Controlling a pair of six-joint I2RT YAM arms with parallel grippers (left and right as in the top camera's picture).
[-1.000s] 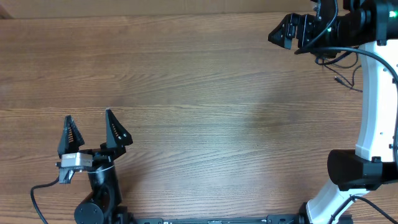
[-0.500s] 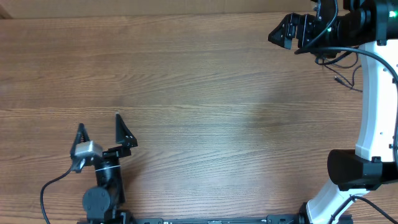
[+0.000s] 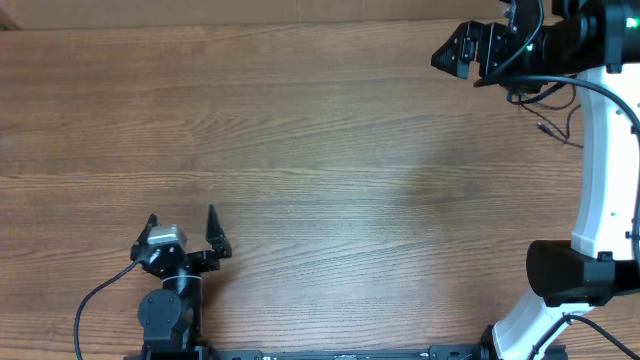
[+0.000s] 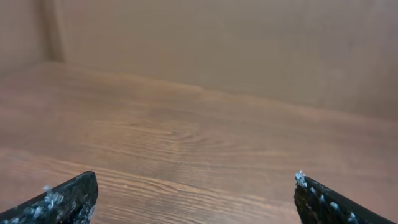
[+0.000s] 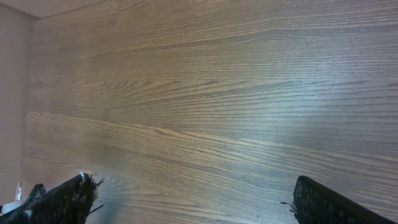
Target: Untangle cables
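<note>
The left gripper [image 3: 180, 214] has come down closer to the table but is still well above it. Its two fingers [image 4: 68, 200] are spread wide apart and hold nothing. The right gripper [image 3: 452, 52] has stayed put at the far right corner. Its fingers are spread wide too, with nothing between them. The cables [image 3: 556, 134] lie on the table at the far right, just beside the right arm [image 3: 600, 170] and a bit nearer than its gripper. One thin black cord ends in a small plug [image 3: 541, 127]. Part of the cables is hidden under the arm. They are well apart from the left gripper, and neither gripper touches them.
</note>
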